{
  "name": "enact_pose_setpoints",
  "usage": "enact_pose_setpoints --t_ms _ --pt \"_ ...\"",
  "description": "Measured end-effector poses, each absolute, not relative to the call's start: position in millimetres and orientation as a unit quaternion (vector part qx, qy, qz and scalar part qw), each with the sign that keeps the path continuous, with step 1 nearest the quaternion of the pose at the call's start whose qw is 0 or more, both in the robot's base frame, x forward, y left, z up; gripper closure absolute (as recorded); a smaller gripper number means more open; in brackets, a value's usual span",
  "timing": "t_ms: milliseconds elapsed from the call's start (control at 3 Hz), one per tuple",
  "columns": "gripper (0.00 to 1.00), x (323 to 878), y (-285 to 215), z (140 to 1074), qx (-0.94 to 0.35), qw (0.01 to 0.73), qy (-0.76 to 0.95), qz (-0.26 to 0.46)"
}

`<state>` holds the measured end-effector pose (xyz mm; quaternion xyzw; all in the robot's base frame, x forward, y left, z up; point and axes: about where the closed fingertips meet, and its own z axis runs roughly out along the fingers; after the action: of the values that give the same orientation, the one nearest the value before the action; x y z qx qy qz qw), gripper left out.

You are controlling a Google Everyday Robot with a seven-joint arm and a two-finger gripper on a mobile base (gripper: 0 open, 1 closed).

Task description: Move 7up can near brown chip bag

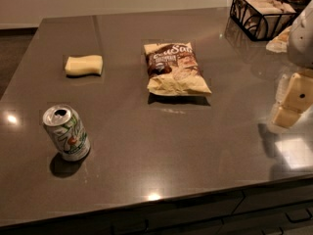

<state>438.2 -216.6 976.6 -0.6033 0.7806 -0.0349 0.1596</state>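
The 7up can stands upright on the dark grey counter at the front left, its silver top opened. The brown chip bag lies flat near the middle back of the counter, well to the right of and beyond the can. My gripper is at the right edge of the view, a cream-coloured shape above the counter's right side, far from the can and to the right of the bag.
A pale yellow sponge lies at the back left. A black wire basket with packets stands at the back right corner. The counter's front edge runs above drawers.
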Motion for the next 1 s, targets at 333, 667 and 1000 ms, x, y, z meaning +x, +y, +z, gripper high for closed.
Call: enact_pose_setpoints --t_ms 333,667,1000 --pt "0.00 439 -216 977 -0.603 0.160 0.780 -0.033" --pt "0.00 450 -192 974 -0.610 0.176 0.772 0.019" --pt "0.00 458 -152 971 -0.622 0.192 0.756 0.060"
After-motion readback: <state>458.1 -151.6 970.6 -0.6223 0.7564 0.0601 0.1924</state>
